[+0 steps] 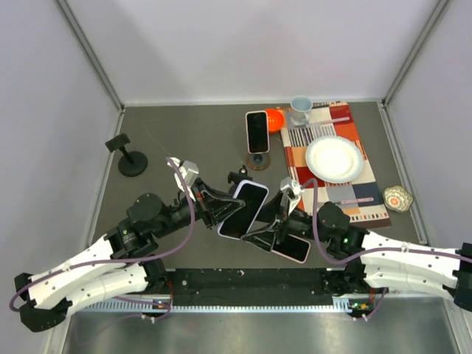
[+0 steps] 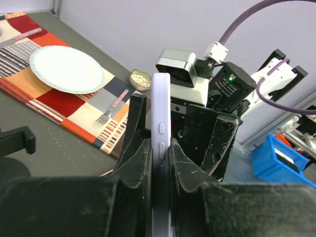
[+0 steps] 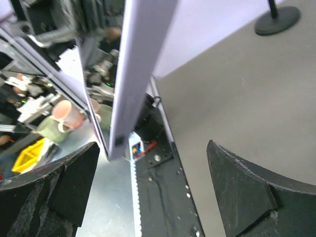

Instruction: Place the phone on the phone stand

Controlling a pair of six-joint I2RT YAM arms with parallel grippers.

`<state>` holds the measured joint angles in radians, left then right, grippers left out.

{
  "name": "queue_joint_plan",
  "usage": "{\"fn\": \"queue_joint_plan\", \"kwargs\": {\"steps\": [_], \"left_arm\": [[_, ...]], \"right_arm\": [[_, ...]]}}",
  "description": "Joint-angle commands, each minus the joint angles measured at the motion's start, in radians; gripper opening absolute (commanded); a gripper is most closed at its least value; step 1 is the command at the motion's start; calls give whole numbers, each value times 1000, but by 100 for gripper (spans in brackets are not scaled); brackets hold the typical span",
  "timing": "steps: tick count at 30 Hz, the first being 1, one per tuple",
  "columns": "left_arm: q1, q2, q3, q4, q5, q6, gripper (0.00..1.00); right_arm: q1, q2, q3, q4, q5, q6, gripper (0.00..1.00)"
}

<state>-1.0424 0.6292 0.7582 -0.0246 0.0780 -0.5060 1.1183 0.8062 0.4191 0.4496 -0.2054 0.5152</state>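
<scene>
Phone [image 2: 160, 113] lifted, clamped edge-on in left gripper [image 2: 159, 148]; right gripper [image 3: 153, 180] jaws apart; empty phone stand [image 1: 131, 157] well apart, placement pending.

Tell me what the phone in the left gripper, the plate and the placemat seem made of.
The phone has a matte lilac shell with moulded side buttons, probably plastic or silicone; its face is glossy, mirror-like. The plate looks smooth white, ceramic or melamine, unclear which. The placemat looks like printed fabric, flat, matte.

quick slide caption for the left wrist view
left hand clamped on a pale phone, edge-on; white plate and fork on the placemat behind
</scene>
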Motion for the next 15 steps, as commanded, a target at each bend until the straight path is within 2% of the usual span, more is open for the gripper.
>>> {"fn": "queue_joint_plan", "kwargs": {"steps": [1, 4, 9, 10, 12, 13, 15], "left_arm": [[-4, 6, -22, 258, 37, -91, 0], [-4, 7, -42, 293, 37, -97, 0], [-4, -3, -82, 357, 36, -111, 0], [-4, -9, -89, 373, 34, -114, 0], [-4, -11, -105, 388, 29, -120, 0], [-4, -10, -105, 385, 32, -121, 0], [-4, -6, -105, 384, 40, -121, 0]], "right_arm": [[-2, 65, -5, 342, -92, 124, 88], [-2, 111, -22, 466, -134, 180, 84], [-2, 178, -57, 648, -143, 247, 65], [-2, 191, -60, 667, -147, 255, 56], [-2, 209, -57, 678, -157, 258, 47], [-2, 214, -52, 675, -161, 256, 37], [-2, 217, -49, 676, -163, 252, 28]]}}
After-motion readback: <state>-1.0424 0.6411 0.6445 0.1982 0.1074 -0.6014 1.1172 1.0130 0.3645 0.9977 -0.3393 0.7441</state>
